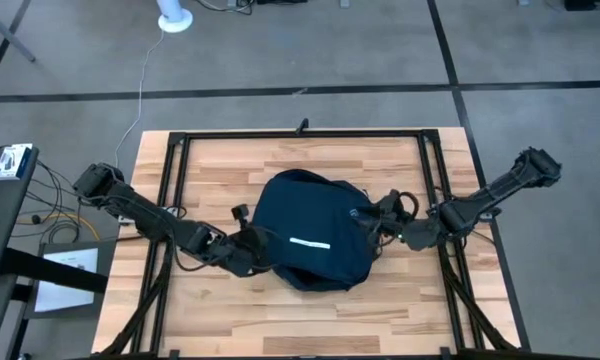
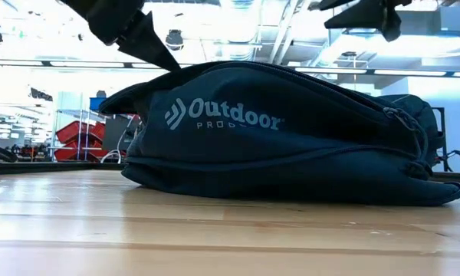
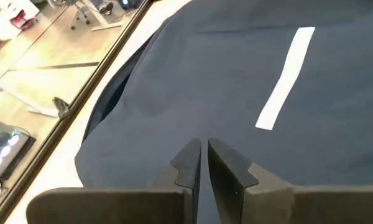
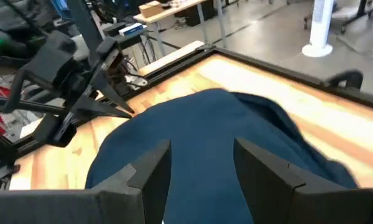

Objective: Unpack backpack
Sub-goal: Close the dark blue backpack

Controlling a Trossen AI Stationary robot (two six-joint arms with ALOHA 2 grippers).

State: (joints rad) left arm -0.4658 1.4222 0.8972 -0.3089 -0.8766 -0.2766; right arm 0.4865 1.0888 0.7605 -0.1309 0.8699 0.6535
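We judged the unpacking barely begun: the backpack lay flat near the middle of the wooden table, its zipper seemingly closed in the low view, and nothing taken out of it was visible anywhere on the boards. Opening the bag and removing whatever was inside, which we could not see, was all left to do. Our left gripper sat at the backpack's left edge with its fingers nearly together, and we could not tell whether any cloth was caught between them. Our right gripper hovered over the backpack's right side, fingers apart and empty. The backpack was soft, dark navy fabric, rounded and slumped, with a short white stripe on top and pale printed lettering on its side. The table was pale planked wood, smooth, edged by a black metal frame.
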